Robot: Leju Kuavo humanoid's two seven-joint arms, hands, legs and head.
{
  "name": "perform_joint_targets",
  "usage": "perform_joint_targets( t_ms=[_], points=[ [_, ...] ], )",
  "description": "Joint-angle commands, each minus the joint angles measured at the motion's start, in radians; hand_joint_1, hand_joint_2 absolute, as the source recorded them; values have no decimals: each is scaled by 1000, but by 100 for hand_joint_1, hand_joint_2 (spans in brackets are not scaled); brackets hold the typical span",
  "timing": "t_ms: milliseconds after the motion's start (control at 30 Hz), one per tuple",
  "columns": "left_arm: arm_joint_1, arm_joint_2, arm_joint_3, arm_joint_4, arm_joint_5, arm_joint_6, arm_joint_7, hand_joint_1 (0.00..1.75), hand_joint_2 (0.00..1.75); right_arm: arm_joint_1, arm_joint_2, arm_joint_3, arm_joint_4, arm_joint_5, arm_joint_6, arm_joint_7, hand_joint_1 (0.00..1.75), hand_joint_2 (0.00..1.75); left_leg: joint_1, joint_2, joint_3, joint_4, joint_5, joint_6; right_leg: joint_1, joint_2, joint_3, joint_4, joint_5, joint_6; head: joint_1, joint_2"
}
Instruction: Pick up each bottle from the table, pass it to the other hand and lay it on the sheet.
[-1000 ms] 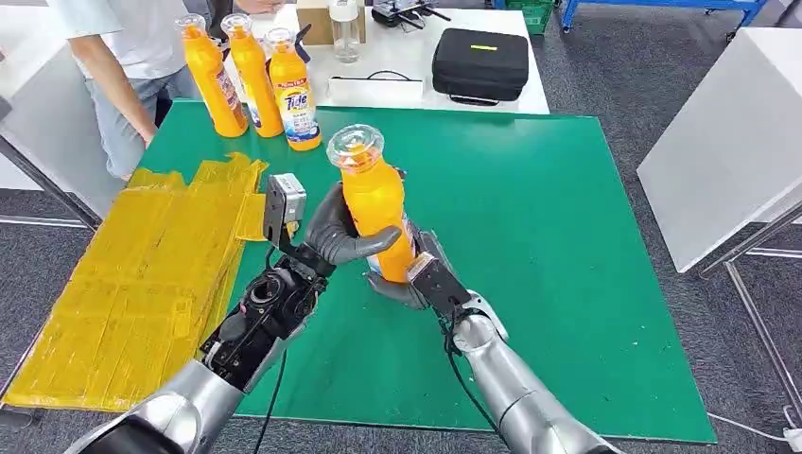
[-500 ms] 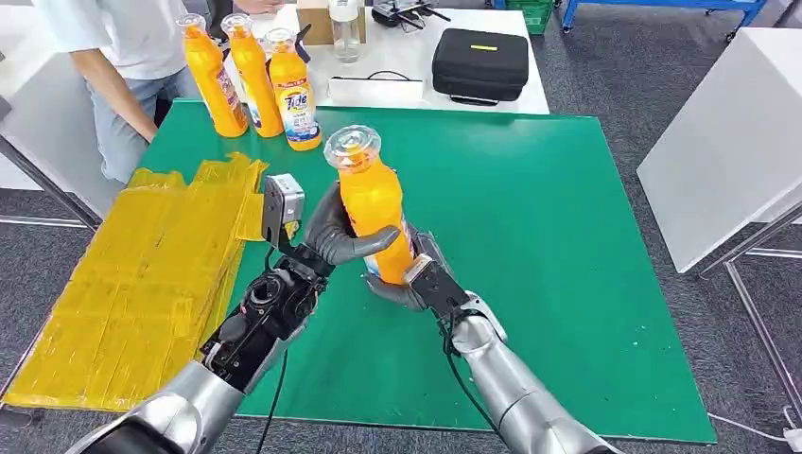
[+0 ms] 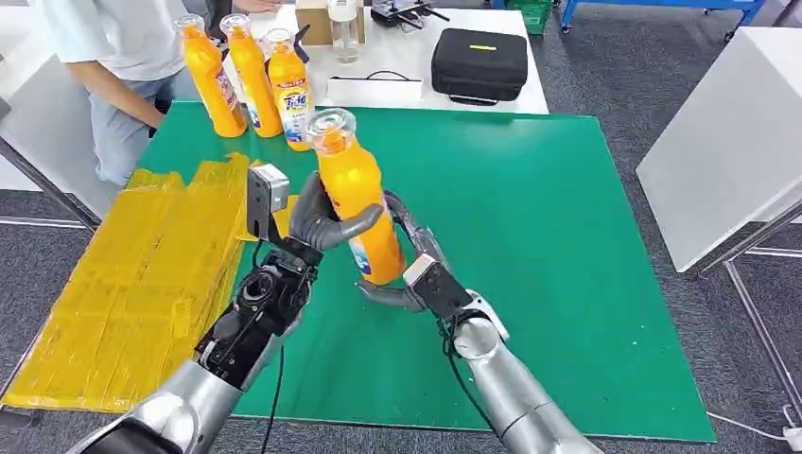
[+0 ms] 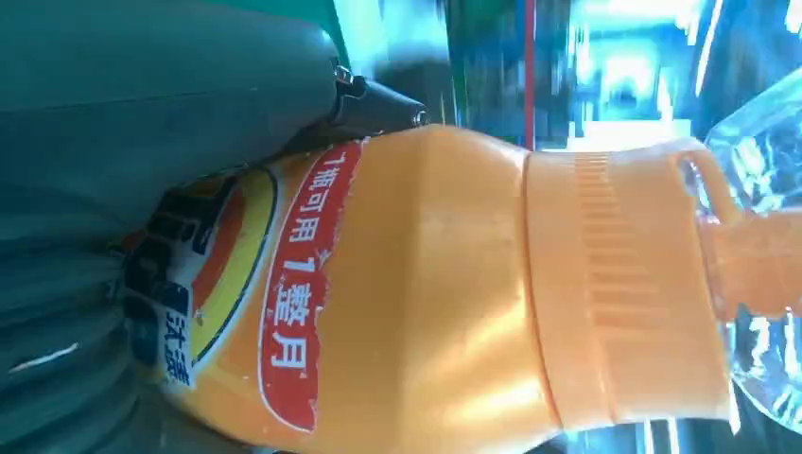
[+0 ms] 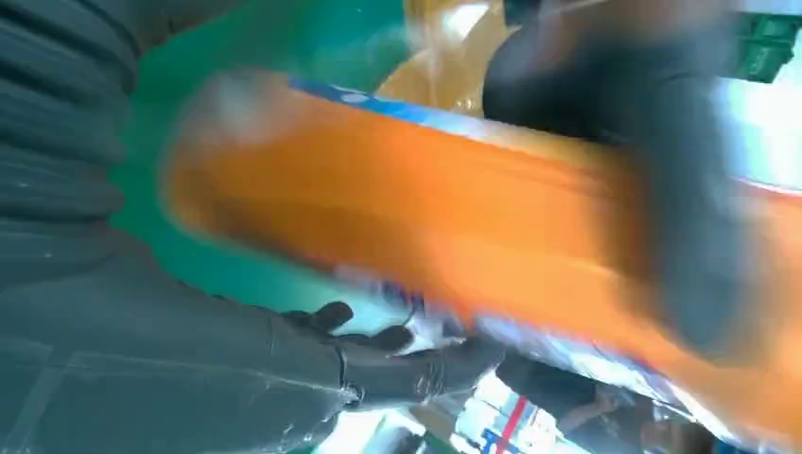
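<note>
An orange detergent bottle [image 3: 357, 203] with a clear cap stands nearly upright in the air over the green table [image 3: 567, 236], tipped slightly left. My left hand [image 3: 322, 222] grips its middle from the left. In the left wrist view the bottle [image 4: 426, 303] lies against my left hand [image 4: 113, 189]. My right hand [image 3: 407, 270] sits just right of and below the bottle's base with its fingers spread off it. In the right wrist view the bottle [image 5: 454, 218] is blurred beyond my right hand [image 5: 189, 359]. The yellow sheet [image 3: 142, 274] covers the table's left side.
Three more orange bottles [image 3: 251, 80] stand at the table's far left corner. A person [image 3: 113, 57] stands beside them at the left. A black case [image 3: 479, 64] lies on the white table behind. Another white table [image 3: 728, 142] is at the right.
My left hand has carried the bottle to the left, toward the sheet. My right hand's fingers have come off the bottle's base and spread.
</note>
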Motion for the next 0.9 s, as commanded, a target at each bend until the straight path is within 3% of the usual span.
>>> perform_joint_targets(
  t_ms=[33,67,267,600,667,700,733,767,833,900],
  points=[
    [-23,39,119,62,-12,37,-12,175,175,41,-86,-1,-220,-69,11,86,0,175,0,-1,4,0,-2,-2,1,-2,4,0,-2,-2,0,0],
    [-23,39,119,62,-12,37,-12,175,175,41,-86,-1,-220,-69,11,86,0,175,1,-1,8,1,-4,-3,2,-3,8,0,-4,-3,0,0],
    [49,59,130,-68,-399,439,-128,175,175,106,-146,6,-367,-87,-90,157,0,175,1,0,8,1,-5,-3,1,-2,8,0,-4,-3,0,0],
    [56,60,130,-87,-406,438,-117,175,175,109,-151,6,-375,-88,-92,157,0,175,1,0,5,1,-4,-3,1,-1,5,1,-3,-3,0,0],
    [58,66,130,-81,-530,541,-138,175,175,115,-147,-4,-372,-81,-114,153,0,175,1,0,6,1,-5,-3,2,-2,7,1,-4,-3,0,0],
    [59,74,125,-77,-610,607,-146,175,175,125,-149,-13,-381,-75,-127,146,0,175,0,-1,2,0,-2,-2,1,-2,3,0,-2,-2,0,0],
    [61,83,119,-59,-776,731,-129,175,175,138,-153,-28,-390,-73,-134,145,0,175,1,0,6,1,-4,-3,1,-2,7,0,-4,-3,0,0],
    [63,85,141,-54,-894,765,-103,175,175,142,-156,-34,-394,-73,-136,145,0,175,1,0,9,1,-5,-4,2,-2,9,0,-5,-4,0,0],
    [52,60,233,-10,-1399,765,26,175,175,154,-167,-70,-419,-76,-144,145,0,175,1,0,8,0,-5,-3,2,-2,8,0,-4,-3,0,0],
    [-9,71,199,133,-1688,765,161,175,175,157,-170,-101,-430,-78,-144,160,0,175,1,-1,5,0,-3,-2,1,-2,6,0,-3,-2,0,0]
  ],
)
